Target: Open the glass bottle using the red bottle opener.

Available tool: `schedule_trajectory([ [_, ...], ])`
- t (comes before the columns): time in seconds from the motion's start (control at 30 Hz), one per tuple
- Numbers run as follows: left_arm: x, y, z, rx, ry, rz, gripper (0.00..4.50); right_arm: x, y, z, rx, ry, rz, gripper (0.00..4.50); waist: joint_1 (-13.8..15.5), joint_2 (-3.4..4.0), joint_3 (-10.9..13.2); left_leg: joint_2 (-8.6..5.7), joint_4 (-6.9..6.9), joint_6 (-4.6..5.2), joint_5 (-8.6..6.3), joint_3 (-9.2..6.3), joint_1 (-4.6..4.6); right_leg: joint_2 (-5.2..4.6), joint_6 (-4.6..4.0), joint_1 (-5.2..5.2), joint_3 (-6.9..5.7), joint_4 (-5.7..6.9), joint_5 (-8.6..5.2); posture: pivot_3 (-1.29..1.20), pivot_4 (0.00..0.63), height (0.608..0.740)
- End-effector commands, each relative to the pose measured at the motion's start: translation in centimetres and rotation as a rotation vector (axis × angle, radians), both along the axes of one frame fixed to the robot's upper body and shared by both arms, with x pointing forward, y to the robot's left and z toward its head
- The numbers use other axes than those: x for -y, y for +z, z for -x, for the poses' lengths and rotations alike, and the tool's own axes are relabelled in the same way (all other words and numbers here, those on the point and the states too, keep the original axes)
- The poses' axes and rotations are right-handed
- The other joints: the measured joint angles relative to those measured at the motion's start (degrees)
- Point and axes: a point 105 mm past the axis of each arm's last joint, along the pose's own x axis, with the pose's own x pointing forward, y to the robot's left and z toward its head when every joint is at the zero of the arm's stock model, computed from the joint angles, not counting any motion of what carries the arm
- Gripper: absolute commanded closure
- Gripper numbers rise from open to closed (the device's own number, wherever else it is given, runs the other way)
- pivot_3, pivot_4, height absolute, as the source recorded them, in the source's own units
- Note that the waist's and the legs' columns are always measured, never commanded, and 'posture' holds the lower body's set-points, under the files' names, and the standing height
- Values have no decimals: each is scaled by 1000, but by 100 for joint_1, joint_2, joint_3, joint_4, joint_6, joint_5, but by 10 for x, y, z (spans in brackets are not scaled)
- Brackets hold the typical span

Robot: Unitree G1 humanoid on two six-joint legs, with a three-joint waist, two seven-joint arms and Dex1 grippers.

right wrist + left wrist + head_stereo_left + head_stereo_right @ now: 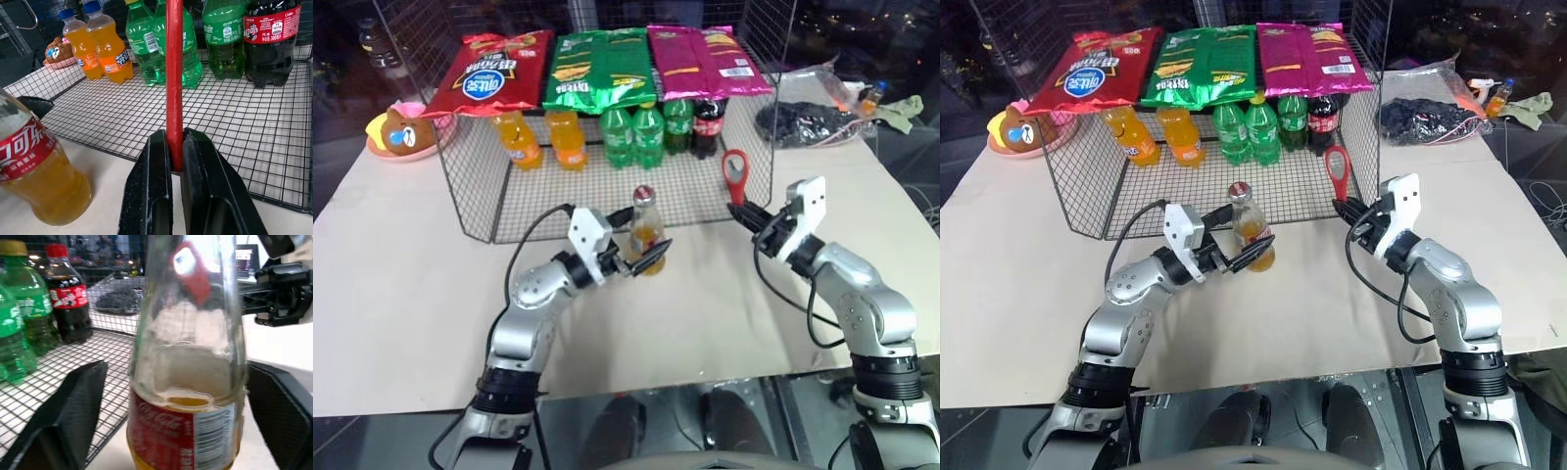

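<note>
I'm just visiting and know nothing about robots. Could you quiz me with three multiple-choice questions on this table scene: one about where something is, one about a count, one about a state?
1. Where does the glass bottle stand?
A. inside the wire rack
B. on the table in front of the wire rack
C. on the pink plate

2. How many snack bags lie on top of the rack?
A. two
B. three
C. five

3. What is the right gripper doing?
A. its jaws are shut on the red bottle opener
B. hanging open
C. gripping a green bottle

Answers: 1 B, it stands on the tabletop between the open jaws of the left gripper. 2 B, red, green and pink. 3 A, the opener rises from between its jaws.
</note>
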Motion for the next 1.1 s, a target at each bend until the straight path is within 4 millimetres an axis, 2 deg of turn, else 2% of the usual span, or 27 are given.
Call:
schedule_trajectory([
  [0.03,-4,23,4,103,31,24,38,-6,20,4,113,21,25,4500,-1,0,0,0,0,0,0,0,0,0,0,0,0,0,0,0,150,740],
  [0.13,-4,28,6,119,45,41,38,-21,27,11,244,45,112,4500,-9,0,0,0,0,0,0,1,0,0,0,0,1,1,0,0,150,740],
  [0.27,2,22,11,103,31,41,38,-40,30,11,389,-6,216,4500,-16,1,-1,1,0,0,0,2,2,2,0,-1,1,1,0,0,150,740],
  [0.37,4,18,12,93,33,43,38,-52,29,19,553,5,340,4500,-11,1,-1,0,0,0,0,4,2,1,0,-1,2,0,0,0,150,740],
  [0.5,6,18,11,93,41,48,38,-59,25,29,742,6,492,4500,16,0,-1,-2,1,-1,0,3,2,1,0,0,-1,0,0,0,150,740],
  [0.6,7,17,10,93,40,46,38,-61,28,32,846,-14,537,4500,12,0,-1,-3,1,-1,0,5,3,1,0,1,1,-1,0,0,150,740],
  [0.87,10,16,14,83,18,55,38,-63,21,27,969,-53,663,4500,2,0,-1,0,0,-1,1,8,7,5,0,3,3,0,0,0,150,740],
  [1.1,12,15,15,67,2,59,38,-69,21,27,1027,-72,686,4500,-2,0,-1,0,0,-2,1,9,8,6,0,4,4,0,0,0,150,740],
])
